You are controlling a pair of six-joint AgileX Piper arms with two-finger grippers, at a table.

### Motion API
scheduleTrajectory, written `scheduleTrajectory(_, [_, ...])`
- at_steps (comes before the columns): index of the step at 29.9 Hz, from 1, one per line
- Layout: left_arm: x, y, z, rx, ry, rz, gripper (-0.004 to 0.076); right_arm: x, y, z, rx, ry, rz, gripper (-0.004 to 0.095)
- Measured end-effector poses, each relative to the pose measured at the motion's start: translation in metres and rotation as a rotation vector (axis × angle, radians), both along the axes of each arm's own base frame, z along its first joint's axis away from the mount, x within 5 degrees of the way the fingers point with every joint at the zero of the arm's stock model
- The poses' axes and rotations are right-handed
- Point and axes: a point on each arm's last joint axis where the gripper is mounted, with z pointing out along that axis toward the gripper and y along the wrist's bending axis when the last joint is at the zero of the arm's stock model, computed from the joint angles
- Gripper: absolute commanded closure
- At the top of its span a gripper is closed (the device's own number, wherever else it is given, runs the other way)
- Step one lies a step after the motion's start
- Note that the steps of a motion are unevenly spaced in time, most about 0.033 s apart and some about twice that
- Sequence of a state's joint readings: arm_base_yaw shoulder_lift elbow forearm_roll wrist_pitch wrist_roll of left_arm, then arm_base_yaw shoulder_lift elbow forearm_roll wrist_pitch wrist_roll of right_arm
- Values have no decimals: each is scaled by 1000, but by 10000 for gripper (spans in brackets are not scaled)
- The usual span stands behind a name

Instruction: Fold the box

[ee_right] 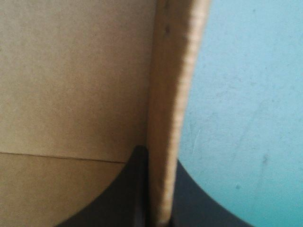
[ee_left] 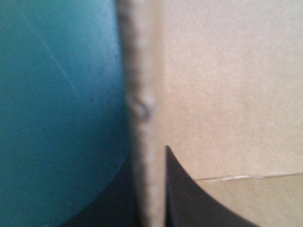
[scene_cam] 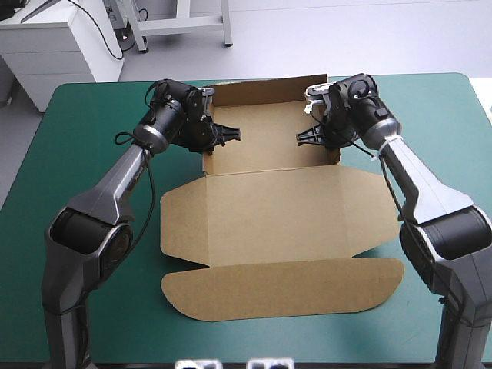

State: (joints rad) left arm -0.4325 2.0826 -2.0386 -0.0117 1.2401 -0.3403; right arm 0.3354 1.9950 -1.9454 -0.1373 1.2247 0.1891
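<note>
Rounded near flap (scene_cam: 284,288) of a flat-cut brown cardboard box (scene_cam: 284,207) lies nearest, mid-table on the teal-green cover (scene_cam: 84,115).
Beyond the flat lid (scene_cam: 277,223), the far end forms a tray with its back wall (scene_cam: 269,91) up. The left black-finned gripper (scene_cam: 233,134) is clamped almost closed on the raised left side wall (ee_left: 147,118). The right gripper (scene_cam: 304,138) likewise pinches the right side wall (ee_right: 170,118) — one finger inside, one outside — seemingly to hold both walls upright for tucking.

Raised box (scene_cam: 277,211) walls; table (scene_cam: 77,154) apparently free.
</note>
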Motion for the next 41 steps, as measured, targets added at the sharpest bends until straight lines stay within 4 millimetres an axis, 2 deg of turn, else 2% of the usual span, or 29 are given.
scheduleTrajectory(7, [4,-2,-10,6,21,-1,732,5,0,-12,3,28,-19,922])
scheduleTrajectory(14, [9,-6,-29,10,64,-4,732,13,-10,-33,54,102,-51,922])
scheduleTrajectory(23, [11,-7,-31,12,64,-9,718,15,-15,-36,95,128,-30,908])
scheduleTrajectory(25, [11,-7,-31,13,63,-12,694,16,-16,-36,96,129,-25,854])
scheduleTrajectory(28, [11,-7,-31,16,62,-30,603,16,-17,-36,103,133,-20,723])
scheduleTrajectory(35, [10,-10,-31,0,58,-90,260,15,-15,-37,131,146,-11,240])
scheduleTrajectory(37, [9,-11,-31,-8,61,-93,189,15,-15,-37,134,146,-10,166])
scheduleTrajectory(41, [9,-12,-31,-8,62,-100,174,16,-14,-37,138,134,-10,149])
